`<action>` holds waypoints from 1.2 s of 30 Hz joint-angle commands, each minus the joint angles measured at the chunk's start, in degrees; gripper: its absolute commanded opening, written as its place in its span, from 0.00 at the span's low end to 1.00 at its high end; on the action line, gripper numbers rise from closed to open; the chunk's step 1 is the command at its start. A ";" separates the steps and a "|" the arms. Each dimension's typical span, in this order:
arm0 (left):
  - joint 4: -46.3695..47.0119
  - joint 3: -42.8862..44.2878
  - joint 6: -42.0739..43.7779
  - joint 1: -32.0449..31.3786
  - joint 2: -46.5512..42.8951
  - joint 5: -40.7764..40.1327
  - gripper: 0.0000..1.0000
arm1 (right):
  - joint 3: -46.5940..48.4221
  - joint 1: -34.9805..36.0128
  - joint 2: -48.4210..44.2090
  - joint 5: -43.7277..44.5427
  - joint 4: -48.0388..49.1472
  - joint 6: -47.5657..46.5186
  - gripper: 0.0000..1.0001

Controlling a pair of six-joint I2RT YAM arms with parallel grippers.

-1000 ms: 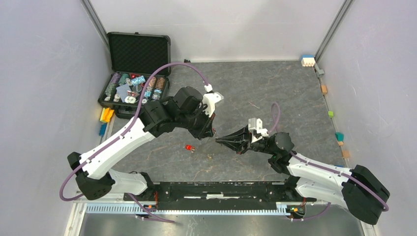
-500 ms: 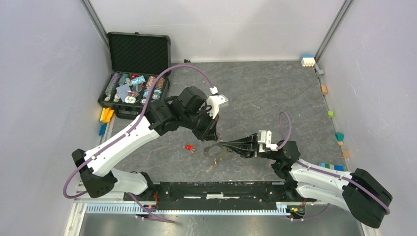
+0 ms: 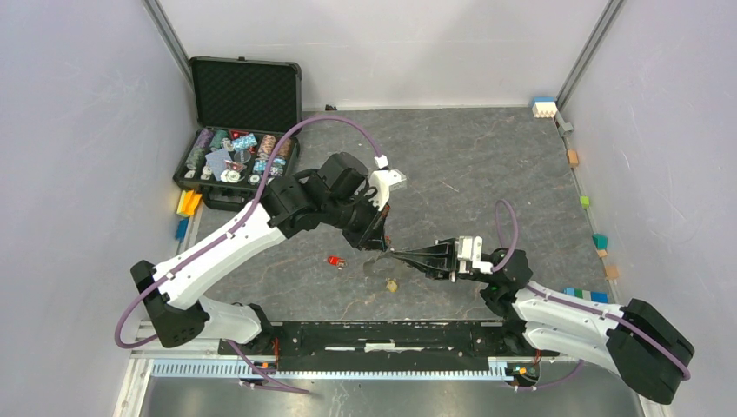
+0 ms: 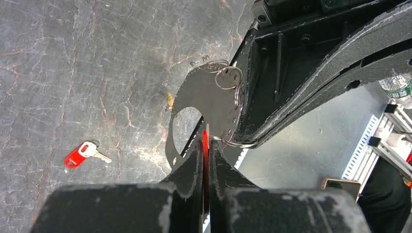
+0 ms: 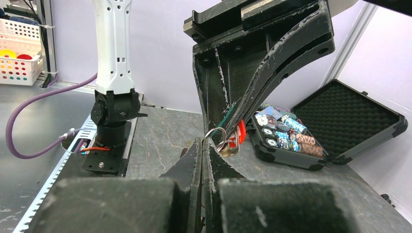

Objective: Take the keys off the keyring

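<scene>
Left claw (image 4: pixel 205 141): fingers pressed together, pinching red key (image 4: pixel 205 160); only a thin red sliver shows between them.

Right claw (image 5: pixel 202 141): fingers pressed together on the ringed edge of the keyring (image 4: pixel 194 94), a silver ring (image 5: pixel 217 137) looped at the tips.

Keyring: dark grey plate held off the bench (image 3: pixel 487 165) between the two claws, near bench centre. Several silver rings crowd its edge on the right-claw side. The two claws meet tip to tip.

On the bench: second red key (image 4: pixel 82 154) lies flat, left of the claws. Gold key (image 3: pixel 392 284) hangs from the keyring, off the bench.

Open case (image 3: pixel 246 91) with poker chips (image 3: pixel 235 152) sits at the far left corner, well apart.
</scene>
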 commanded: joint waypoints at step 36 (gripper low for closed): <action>0.09 1.86 0.88 0.67 -2.00 -7.49 0.02 | -1.70 0.58 -7.82 2.70 -11.82 -5.64 0.34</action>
